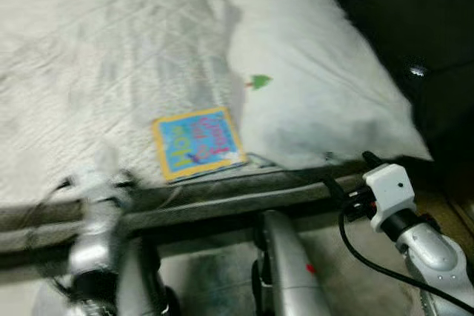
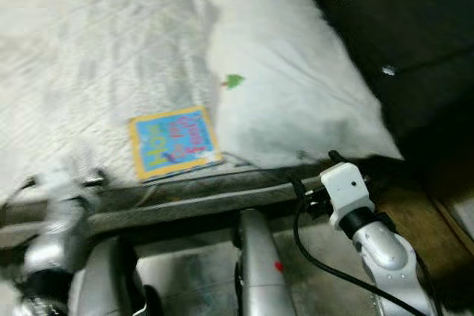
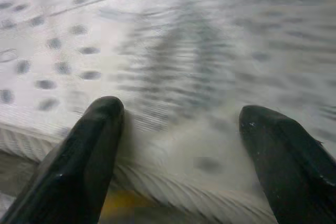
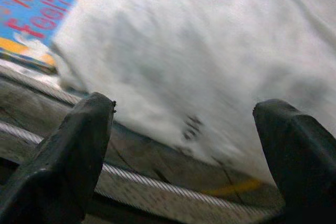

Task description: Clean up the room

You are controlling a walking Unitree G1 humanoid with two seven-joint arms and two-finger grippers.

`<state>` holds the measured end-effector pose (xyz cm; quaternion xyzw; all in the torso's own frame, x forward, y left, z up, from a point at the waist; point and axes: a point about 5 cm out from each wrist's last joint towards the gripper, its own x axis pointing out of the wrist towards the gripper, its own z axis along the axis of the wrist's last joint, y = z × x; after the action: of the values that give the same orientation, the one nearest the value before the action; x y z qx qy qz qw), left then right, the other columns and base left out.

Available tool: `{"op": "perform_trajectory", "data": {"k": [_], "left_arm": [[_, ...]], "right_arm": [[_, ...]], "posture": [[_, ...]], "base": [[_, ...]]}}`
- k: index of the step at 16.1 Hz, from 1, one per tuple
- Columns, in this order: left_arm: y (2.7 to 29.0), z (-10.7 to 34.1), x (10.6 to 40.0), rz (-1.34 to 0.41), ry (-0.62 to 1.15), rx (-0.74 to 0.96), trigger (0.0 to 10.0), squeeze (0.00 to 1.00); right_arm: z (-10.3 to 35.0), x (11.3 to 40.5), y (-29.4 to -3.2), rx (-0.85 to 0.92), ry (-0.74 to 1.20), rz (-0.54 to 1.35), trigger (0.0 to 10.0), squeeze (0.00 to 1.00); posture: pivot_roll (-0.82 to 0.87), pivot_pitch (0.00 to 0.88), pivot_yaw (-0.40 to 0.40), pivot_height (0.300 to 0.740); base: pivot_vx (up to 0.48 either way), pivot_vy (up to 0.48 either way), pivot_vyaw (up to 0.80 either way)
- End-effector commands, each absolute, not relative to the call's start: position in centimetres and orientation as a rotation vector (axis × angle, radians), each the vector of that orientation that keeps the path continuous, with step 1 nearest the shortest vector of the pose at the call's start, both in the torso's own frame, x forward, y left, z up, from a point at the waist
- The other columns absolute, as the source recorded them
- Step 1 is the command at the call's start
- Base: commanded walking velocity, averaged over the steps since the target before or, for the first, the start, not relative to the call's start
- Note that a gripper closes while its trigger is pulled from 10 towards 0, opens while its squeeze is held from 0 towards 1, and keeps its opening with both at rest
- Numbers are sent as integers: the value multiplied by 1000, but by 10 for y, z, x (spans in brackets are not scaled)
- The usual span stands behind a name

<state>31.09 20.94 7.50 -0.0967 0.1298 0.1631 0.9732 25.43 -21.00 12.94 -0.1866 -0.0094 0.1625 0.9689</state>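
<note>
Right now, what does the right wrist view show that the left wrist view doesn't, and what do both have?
Right wrist view alone: the white pillow ahead of the open right claw, and a corner of the blue and yellow book beside the pillow.

Left wrist view alone: the dotted, patterned bedspread ahead of the open left claw.

Both: two black fingers spread apart, holding nothing, and the corded mattress edge just below.
</note>
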Motion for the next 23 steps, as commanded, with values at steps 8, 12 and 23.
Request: {"op": "perform_trajectory", "data": {"k": [8, 12, 23], "left_arm": [[142, 86, 298, -23, 344, -97, 10000, 0], [132, 76, 296, -101, 448, -97, 10000, 0], [150, 59, 303, -33, 559, -157, 10000, 0]], "right_arm": [[122, 258, -205, -355, -24, 314, 10000, 0], [122, 259, -202, -351, -32, 312, 10000, 0], [122, 258, -204, -360, -35, 308, 10000, 0]], "posture": [[-185, 218, 2, 541], [-183, 216, 11, 541], [-193, 219, 13, 541]], "base": [[0, 0, 0], [0, 0, 0], [0, 0, 0]]}}
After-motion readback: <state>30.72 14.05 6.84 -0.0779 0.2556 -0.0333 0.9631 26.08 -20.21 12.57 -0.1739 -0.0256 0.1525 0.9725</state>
